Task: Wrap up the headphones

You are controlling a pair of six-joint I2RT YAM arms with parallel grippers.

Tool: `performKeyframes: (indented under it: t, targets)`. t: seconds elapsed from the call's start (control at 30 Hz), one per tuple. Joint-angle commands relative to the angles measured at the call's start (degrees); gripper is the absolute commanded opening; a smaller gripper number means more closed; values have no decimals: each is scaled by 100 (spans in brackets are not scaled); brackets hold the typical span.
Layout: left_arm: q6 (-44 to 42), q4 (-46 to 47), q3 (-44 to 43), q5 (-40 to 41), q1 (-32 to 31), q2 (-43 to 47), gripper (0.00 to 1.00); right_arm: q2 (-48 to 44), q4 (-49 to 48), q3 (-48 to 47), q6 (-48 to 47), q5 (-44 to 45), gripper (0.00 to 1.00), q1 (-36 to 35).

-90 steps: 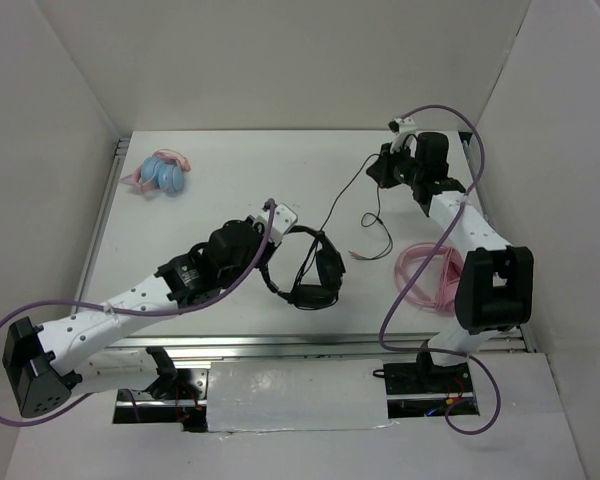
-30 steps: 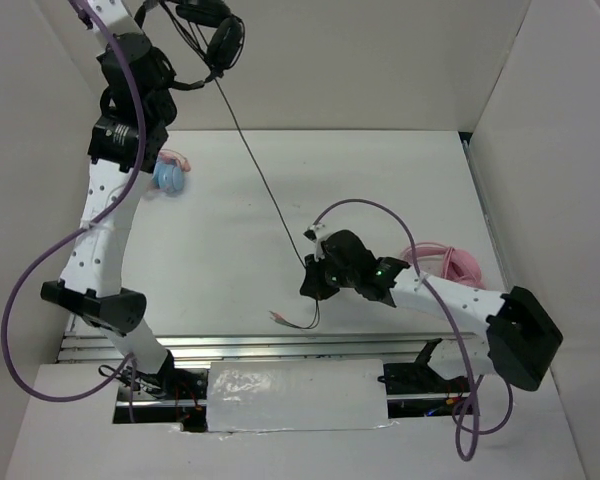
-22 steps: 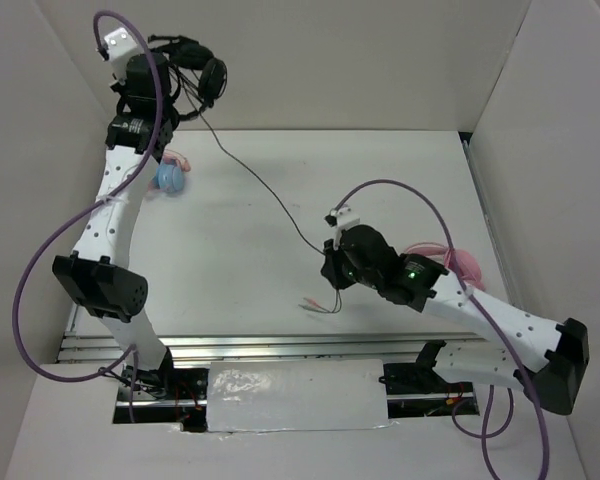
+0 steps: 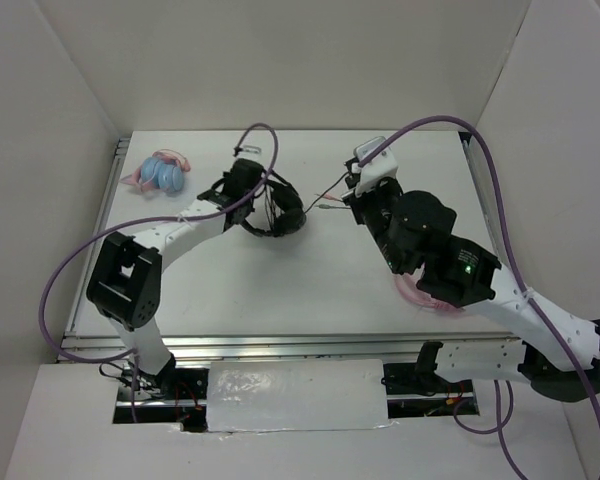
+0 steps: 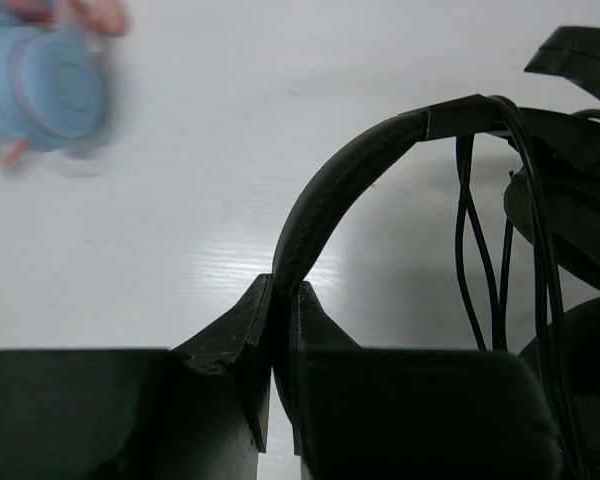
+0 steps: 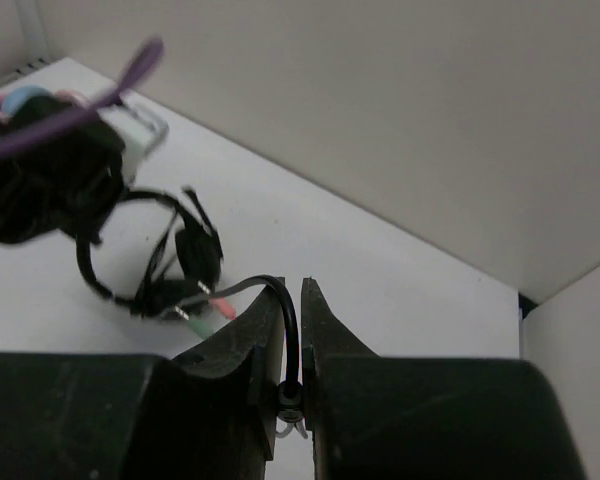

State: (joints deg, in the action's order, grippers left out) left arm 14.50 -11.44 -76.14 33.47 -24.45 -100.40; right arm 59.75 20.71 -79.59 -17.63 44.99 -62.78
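Note:
The black headphones (image 4: 276, 212) are held above the table left of centre, with cable loops around them. My left gripper (image 4: 248, 187) is shut on their thin headband (image 5: 330, 195); the cable strands (image 5: 466, 250) hang beside an earcup (image 5: 570, 225). My right gripper (image 4: 358, 196) is shut on the thin black cable (image 6: 294, 330) close to its end, where the reddish plug (image 6: 221, 309) and a green plug (image 6: 199, 324) stick out to the left. The headphones also show in the right wrist view (image 6: 185, 265).
The light blue and pink headphones (image 4: 160, 173) lie at the back left, also in the left wrist view (image 5: 48, 85). The pink headphones (image 4: 420, 295) are mostly hidden under my right arm. White walls enclose the table.
The left arm has come down from high at the back and still holds the headphones above the table. The right gripper has lifted the cable end high above the table.

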Motion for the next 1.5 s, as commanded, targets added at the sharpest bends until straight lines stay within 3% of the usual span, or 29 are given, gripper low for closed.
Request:
performKeyframes:
  t: [0.0, 0.1, 0.33, 0.6, 0.7, 0.97, 1.3, 1.47]
  targets:
    - [-509, 871, 239, -736, -463, 512, 0, 177, -919, -548, -900, -280, 0, 134]
    - [-948, 1292, 818, -1193, -1017, 846, 0, 353, -1007, -794, -1111, -640, 0, 441]
    - [-1046, 1636, 2041, -1405, -2204, 2092, 0, 949, -639, -1207, -813, -2212, 0, 2109]
    - [-1186, 928, 2508, -914, -3135, 3394, 0, 1540, -576, -1165, -426, -3678, 0, 3438]
    - [-1230, 714, 2569, -1087, -3346, 3745, 0, 1750, -743, -945, -216, -4268, 0, 3878]
    - [-1055, 546, 2665, -1317, -3523, 4476, 0, 2067, -1112, -111, -12, -6115, 0, 4757]
    - [-809, 722, 2096, -448, -3427, 4740, 0, 2058, -2044, 1673, 1164, -6545, 0, 5039]
    - [-624, 722, 1427, -1017, -3049, 4723, 0, 2217, -2299, 1956, 1288, -7450, 0, 4969]
